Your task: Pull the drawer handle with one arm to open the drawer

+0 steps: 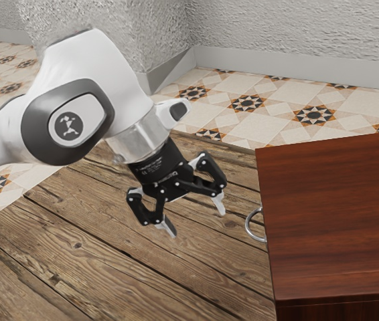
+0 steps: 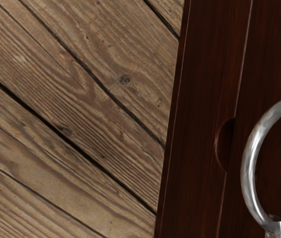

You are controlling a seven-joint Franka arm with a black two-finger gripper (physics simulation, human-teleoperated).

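The gripper [image 1: 195, 215] hangs with its fingers spread and nothing between them. The drawer handle [image 1: 254, 225], a curved metal loop on the front of the dark cabinet [image 1: 330, 221], lies to the exterior view's right of the fingertips, near but apart, its bow running along the drawer face.

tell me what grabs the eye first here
The big white arm looms at the exterior view's left, its black hand open above the plank floor. At that view's right stands a dark red-brown cabinet, and its silver ring handle sits apart from the hand, untouched.
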